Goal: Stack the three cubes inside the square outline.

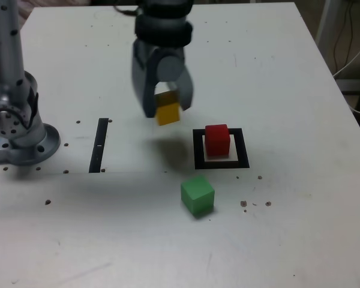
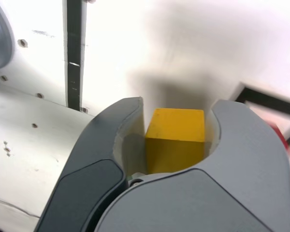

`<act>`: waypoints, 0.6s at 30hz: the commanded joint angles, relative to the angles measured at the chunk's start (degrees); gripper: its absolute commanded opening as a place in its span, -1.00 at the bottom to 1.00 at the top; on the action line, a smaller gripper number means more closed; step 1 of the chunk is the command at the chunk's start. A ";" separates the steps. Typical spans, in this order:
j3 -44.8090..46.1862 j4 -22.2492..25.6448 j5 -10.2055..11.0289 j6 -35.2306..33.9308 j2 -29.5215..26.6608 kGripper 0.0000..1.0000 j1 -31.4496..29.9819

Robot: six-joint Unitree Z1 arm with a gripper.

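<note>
Yellow cube (image 1: 168, 113) is up in the air, left of the square outline (image 1: 242, 147) and over the counter (image 1: 276, 78). Red cube (image 1: 217, 140) stands inside the outline; green cube (image 1: 198, 195) sits on the near side, outside it.

Risk, judged: the yellow cube lands off-centre on red and tips, if alignment is poor at release. Too low an approach could knock red out of place. A tilted grip could set it down on an edge.

End effector (image 1: 168, 108): closed down to cube width, fingers on either side of yellow, holding it clear of the surface
</note>
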 commanded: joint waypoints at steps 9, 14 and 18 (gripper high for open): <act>-11.56 2.21 2.51 0.98 5.19 -0.56 -7.92; -13.53 2.20 3.04 1.92 7.71 -0.56 -8.61; -14.47 2.20 3.93 3.12 9.12 -0.56 -8.59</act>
